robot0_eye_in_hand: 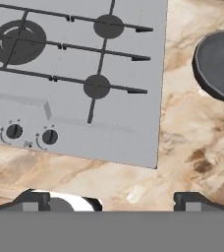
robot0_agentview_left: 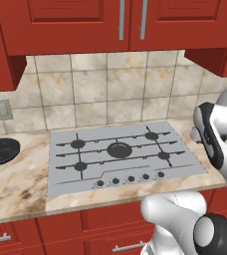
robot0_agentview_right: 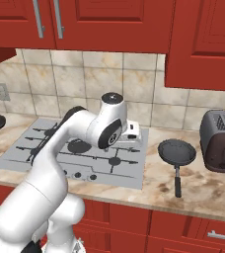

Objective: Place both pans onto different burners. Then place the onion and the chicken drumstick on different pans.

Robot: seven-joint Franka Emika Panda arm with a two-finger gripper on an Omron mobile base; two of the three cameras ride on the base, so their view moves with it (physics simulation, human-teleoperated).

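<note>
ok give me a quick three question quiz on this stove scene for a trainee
1. True or false: a pan already sits on a burner.
2. Which side of the cooktop is the dark-grey pan on: A left, B right?
3. What appliance stands beyond that pan?

Key:
1. False; both pans rest on the counter, the black pan to the cooktop's left.
2. B.
3. The toaster.

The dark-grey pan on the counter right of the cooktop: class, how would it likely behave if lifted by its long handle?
The dark-grey pan looks rigid, so it should not flex. Its round bowl sits far from the end of its long thin handle, so it would probably droop bowl-first. Flat and shallow, it seems more apt to slide on the counter than roll.
</note>
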